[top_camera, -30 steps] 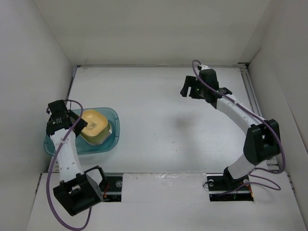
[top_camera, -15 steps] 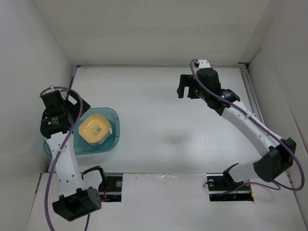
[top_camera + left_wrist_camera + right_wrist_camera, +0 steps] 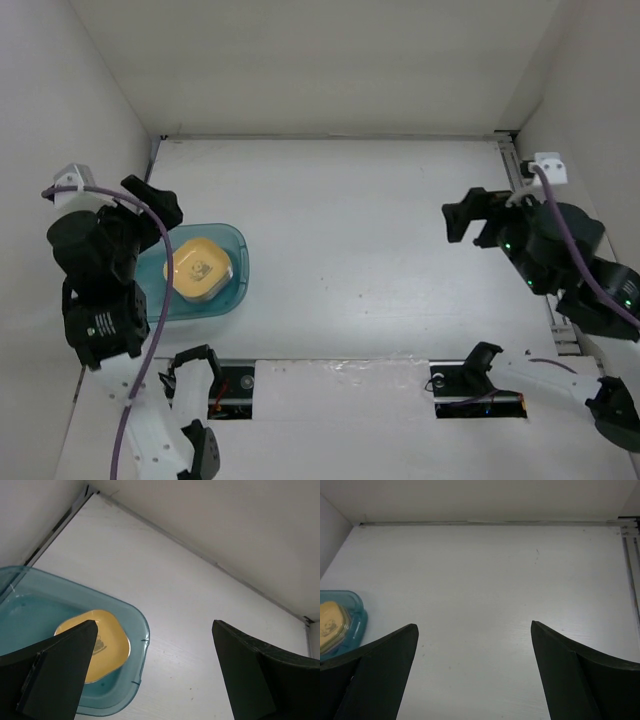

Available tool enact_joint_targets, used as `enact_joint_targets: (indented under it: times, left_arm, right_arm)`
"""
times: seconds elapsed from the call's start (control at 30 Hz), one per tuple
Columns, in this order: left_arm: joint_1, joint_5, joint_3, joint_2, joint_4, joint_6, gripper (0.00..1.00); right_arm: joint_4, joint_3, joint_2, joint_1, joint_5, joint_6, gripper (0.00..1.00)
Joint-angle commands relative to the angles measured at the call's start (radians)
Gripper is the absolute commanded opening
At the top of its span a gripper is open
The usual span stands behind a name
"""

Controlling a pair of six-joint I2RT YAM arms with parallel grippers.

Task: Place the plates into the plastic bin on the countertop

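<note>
Overhead view and both wrist cameras share the plastic bin (image 3: 228, 303)

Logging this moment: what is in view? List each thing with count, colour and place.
plate: one showing, yellow-orange with a dark centre print, inside the bin; any beneath it cannot be told
bin: one, translucent teal, left side of the countertop
countertop: one, matte white, under the bin
walls: white, on the left, far and right sides
left gripper: one, black fingers, open and holding nothing, raised by the bin's left edge
right gripper: one, black fingers, open and holding nothing, raised over the countertop's right side
</note>
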Motion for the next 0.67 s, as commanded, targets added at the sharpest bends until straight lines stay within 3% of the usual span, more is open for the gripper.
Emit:
enact_joint_targets:
  times: [0.0,0.17,0.4,0.63]
  left_arm:
    - [-0.005,0.06,0.072,-0.086,0.032,0.032,1.0]
    - [-0.005,0.036,0.142,-0.23,-0.027,-0.005,1.0]
    - [-0.036,0.025,-0.13,-0.405,-0.014,-0.016,1.0]
    - [-0.058,-0.003,-0.108,-0.407,-0.004,-0.007,1.0]
  right_arm:
    - [-0.106,0.045,-0.096,0.011,0.027,0.0,1.0]
    - [-0.15,0.085,-0.142,0.011,-0.05,0.0,1.0]
    - [-0.173,0.108,-0.175,0.011,-0.039,0.0,1.0]
    - [-0.195,0.137,-0.184,0.011,-0.039,0.0,1.0]
